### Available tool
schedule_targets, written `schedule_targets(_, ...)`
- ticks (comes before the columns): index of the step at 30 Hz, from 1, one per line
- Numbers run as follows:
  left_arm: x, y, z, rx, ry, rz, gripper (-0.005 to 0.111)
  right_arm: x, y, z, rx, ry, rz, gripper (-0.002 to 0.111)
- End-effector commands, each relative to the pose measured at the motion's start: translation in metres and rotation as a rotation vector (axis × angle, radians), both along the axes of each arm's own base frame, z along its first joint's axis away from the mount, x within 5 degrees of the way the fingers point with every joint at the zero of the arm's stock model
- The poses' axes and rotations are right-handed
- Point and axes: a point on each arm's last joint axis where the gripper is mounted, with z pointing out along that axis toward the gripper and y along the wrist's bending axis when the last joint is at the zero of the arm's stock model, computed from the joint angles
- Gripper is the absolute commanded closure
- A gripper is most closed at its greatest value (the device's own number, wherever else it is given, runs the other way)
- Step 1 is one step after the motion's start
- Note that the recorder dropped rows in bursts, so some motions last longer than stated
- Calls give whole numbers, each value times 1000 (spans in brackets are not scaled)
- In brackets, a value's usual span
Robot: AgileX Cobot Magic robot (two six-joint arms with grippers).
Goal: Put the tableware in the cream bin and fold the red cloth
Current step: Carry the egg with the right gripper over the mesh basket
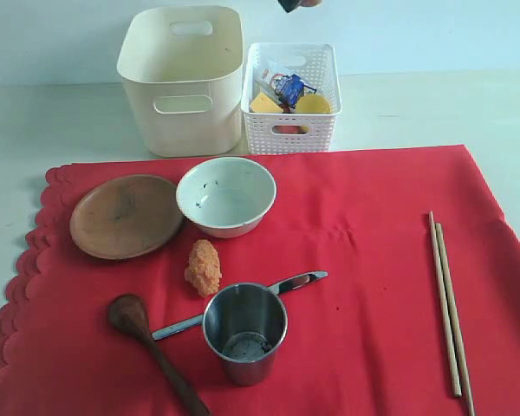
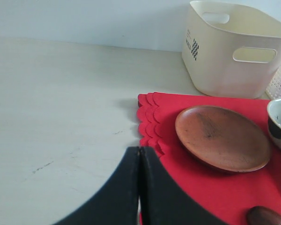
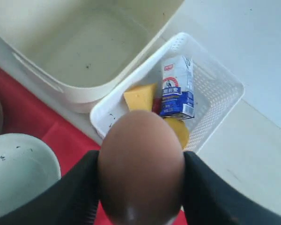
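Observation:
The red cloth (image 1: 373, 260) lies flat on the table. On it rest the brown plate (image 1: 126, 217), white bowl (image 1: 226, 196), steel cup (image 1: 244, 332), wooden spoon (image 1: 152, 347), knife (image 1: 269, 290) and chopsticks (image 1: 446, 303). The cream bin (image 1: 184, 82) stands behind the cloth and its inside (image 3: 79, 47) looks empty. My right gripper (image 3: 140, 164) is shut on a brown egg (image 3: 140, 140), high above the white basket (image 3: 215, 93). Only its tip (image 1: 293, 4) shows at the exterior view's top edge. My left gripper (image 2: 139, 154) is shut and empty, out of the exterior view.
The white lattice basket (image 1: 290, 100) beside the cream bin holds a milk carton (image 3: 177, 89), cheese (image 3: 140, 97) and a yellow piece (image 3: 179, 129). An orange food lump (image 1: 204, 267) lies on the cloth between bowl and cup. Bare table surrounds the cloth to the left and behind.

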Motion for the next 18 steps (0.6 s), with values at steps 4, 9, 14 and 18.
schedule_targets(4, 0, 0, 0, 0, -11, 4, 107, 31, -24, -19, 126, 25, -84, 108)
schedule_targets(9, 0, 0, 0, 0, -11, 4, 107, 49, -30, -48, 121, 61, -110, 108)
schedule_targets(14, 0, 0, 0, 0, -11, 4, 107, 71, -24, -97, 120, 88, -115, 108)
schedule_targets(18, 0, 0, 0, 0, -11, 4, 107, 85, -20, -134, 117, 93, -126, 108)
